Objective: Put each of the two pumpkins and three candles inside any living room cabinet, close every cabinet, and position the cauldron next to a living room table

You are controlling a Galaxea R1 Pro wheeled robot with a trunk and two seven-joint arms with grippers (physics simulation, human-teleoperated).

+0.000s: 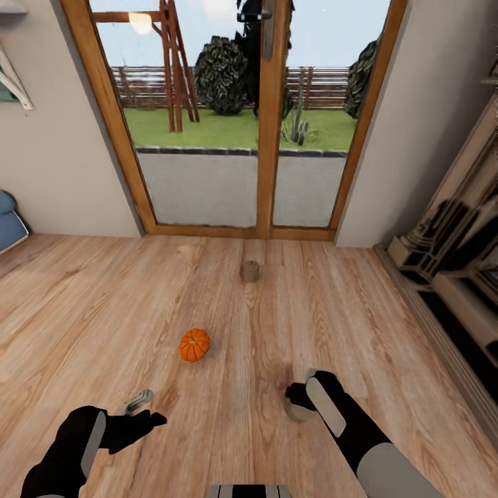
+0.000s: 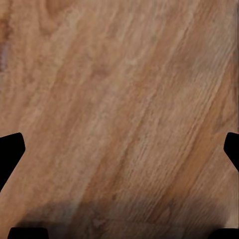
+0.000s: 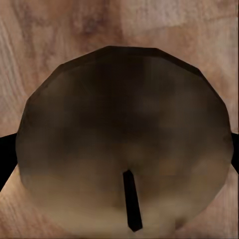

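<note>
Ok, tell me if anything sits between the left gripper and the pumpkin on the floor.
Nothing visible does. In the head view, only bare wooden floor separates the left gripper from the pumpkin. The far candle stands beyond the pumpkin, and the near candle is over at the right gripper.

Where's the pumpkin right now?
In the head view the pumpkin sits on the wood floor, ahead of the left gripper, nearer than the far candle by the glass doors.
</note>
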